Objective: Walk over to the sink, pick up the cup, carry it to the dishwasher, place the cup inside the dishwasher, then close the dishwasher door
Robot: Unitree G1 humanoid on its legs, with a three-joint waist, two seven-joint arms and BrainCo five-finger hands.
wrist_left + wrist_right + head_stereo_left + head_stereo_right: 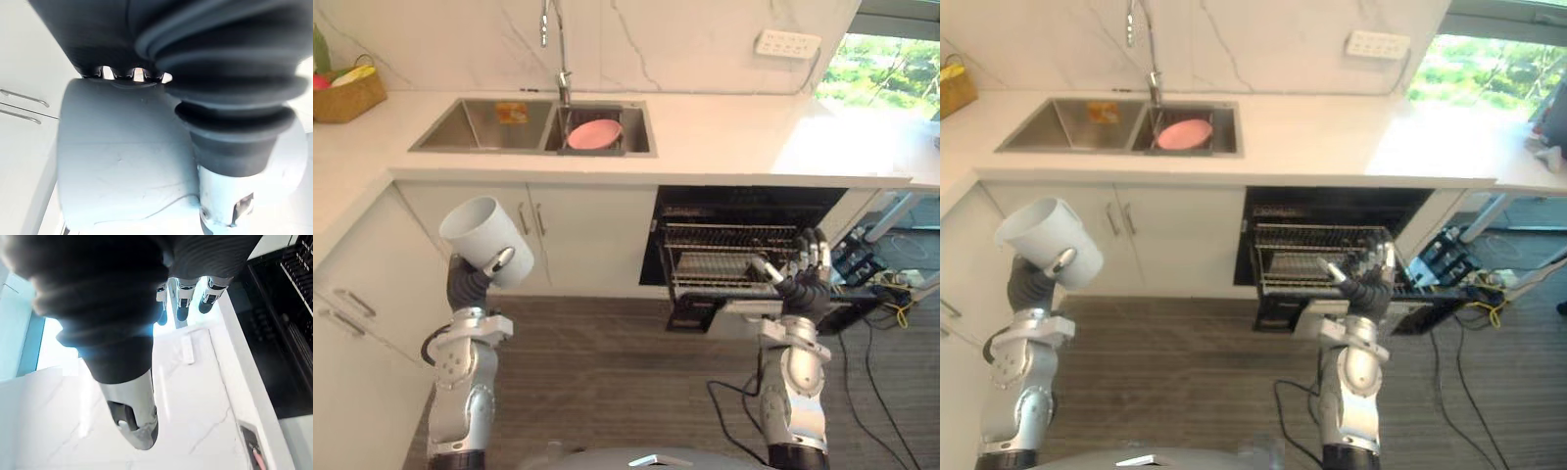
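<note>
Carrying white cup (484,235) in left hand (497,261), fingers curled round it, before cabinet doors (578,235) left of open dishwasher (744,201). Holding right hand (803,274) empty, fingers straight, near rack (724,250). Next, likely swinging cup rightward onto rack.

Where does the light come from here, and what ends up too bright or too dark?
Left eye view: daylight enters through the window at the right and washes out the counter beneath it; the open dishwasher is dark inside, only its rack catching light. Right wrist view: glare flares just past the right hand. Left wrist view: the cup is unevenly lit.
</note>
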